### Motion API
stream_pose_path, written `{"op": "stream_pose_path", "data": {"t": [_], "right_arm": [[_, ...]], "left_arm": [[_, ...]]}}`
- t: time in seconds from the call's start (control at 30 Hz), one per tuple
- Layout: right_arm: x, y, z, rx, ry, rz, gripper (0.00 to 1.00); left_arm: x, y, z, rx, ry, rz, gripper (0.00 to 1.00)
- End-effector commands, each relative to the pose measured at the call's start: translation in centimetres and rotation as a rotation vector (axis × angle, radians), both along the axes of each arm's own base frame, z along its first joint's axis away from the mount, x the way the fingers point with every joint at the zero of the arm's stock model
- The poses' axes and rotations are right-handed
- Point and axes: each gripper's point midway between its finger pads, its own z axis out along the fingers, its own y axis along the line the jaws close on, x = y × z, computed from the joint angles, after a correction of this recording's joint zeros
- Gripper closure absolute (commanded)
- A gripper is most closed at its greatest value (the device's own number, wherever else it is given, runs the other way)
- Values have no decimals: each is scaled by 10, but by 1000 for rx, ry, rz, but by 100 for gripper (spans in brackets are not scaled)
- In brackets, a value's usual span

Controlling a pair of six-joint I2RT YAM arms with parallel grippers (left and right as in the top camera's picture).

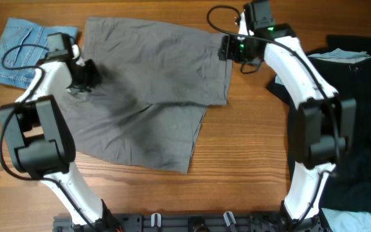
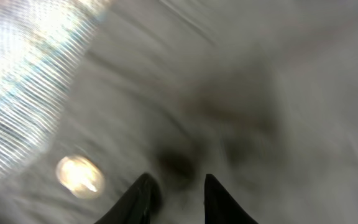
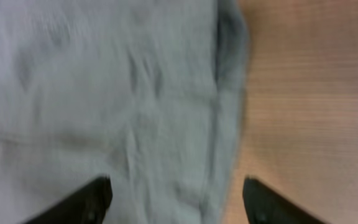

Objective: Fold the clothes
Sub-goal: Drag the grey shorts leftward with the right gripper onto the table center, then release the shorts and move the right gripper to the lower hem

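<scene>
Wooden table (image 1: 250, 142) carries everything. The left gripper (image 2: 178, 199) sits low on the grey shorts (image 1: 153, 90) near a button (image 2: 79, 174), fingers close together; blur hides whether they pinch cloth. The right gripper (image 3: 176, 202) is spread wide astride the shorts' far right edge. Denim shorts (image 1: 15, 51) lie far left and black garments (image 1: 359, 129) lie far right.

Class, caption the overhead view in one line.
Left gripper and right gripper at opposite edges of grey shorts, between denim shorts and black garments.
</scene>
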Motion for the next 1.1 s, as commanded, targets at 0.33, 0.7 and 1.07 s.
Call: {"op": "stream_pose_path", "data": {"t": [0.33,0.7,1.07], "right_arm": [[79,-1,-49,106,-198,-83,44],[143,-64,11,229,-483,-268,96],[57,-98,83,248,-337,32,12]], "left_arm": [[-53,-72,153,40,-173,-220,54],[-76,-73,146,27,-82,-222,51],[-80,-73,149,26,-77,-222,45]]}}
